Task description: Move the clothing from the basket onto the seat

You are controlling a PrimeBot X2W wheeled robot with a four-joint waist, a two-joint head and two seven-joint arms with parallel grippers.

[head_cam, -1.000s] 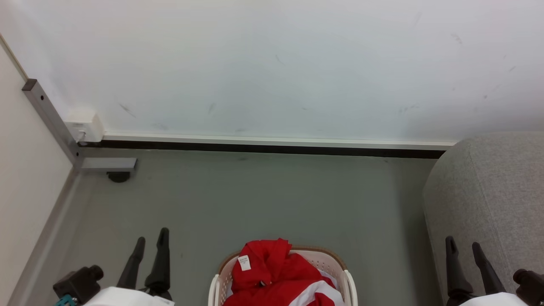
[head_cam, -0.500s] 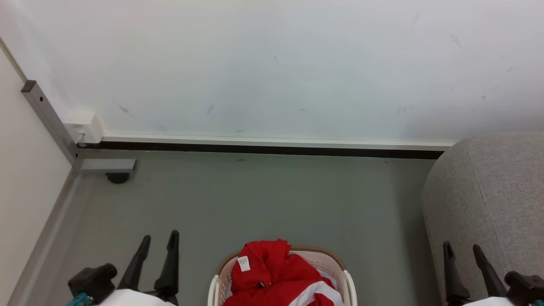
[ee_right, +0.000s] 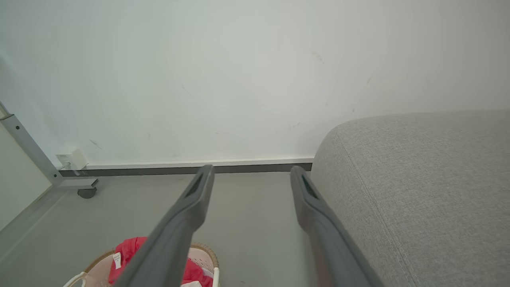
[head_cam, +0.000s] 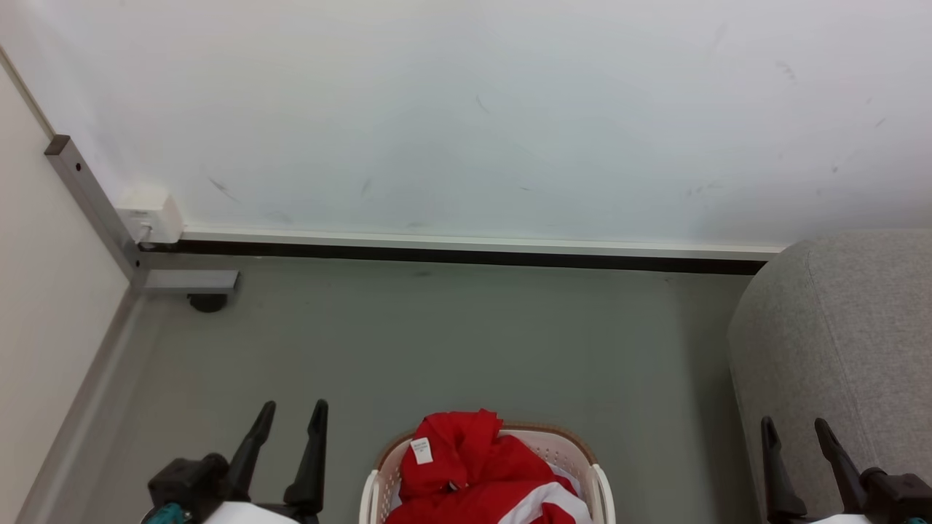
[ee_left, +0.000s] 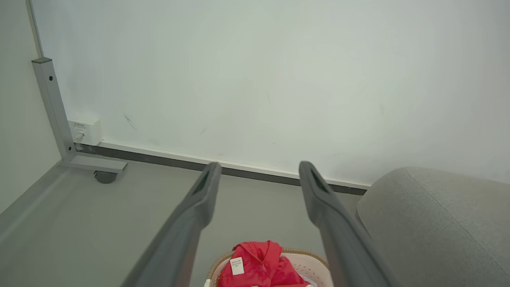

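Standing wide, both sets of jaws hold nothing. Left jaws: two dark fingers [head_cam: 313,451] parted, tips pointing toward the far wall [head_cam: 473,109], over bare grey floor [head_cam: 437,342] just left of the basket [head_cam: 601,489]. Right jaws: fingers [head_cam: 772,458] parted the same way, at the near right, showing against the left flank of the seat [head_cam: 837,327]; whether they touch the upholstery cannot be told.

Clothing [head_cam: 473,466]: bright red, heaped in the basket and rising above its brown rim at the far side. Small white label [head_cam: 421,451] on the left of the heap, white stripe [head_cam: 539,502] at the near right. None of it lies on the seat.

Basket sits on the floor, near, between the two arms, apart from both. Seat is light grey fabric with a rounded corner, right of the basket with a strip of floor between them.

Far side: white skirting [head_cam: 473,240] along the foot of the wall. Far left corner: grey metal post [head_cam: 87,204] with a foot and castor [head_cam: 207,302], and a white socket box [head_cam: 149,215] beside it.
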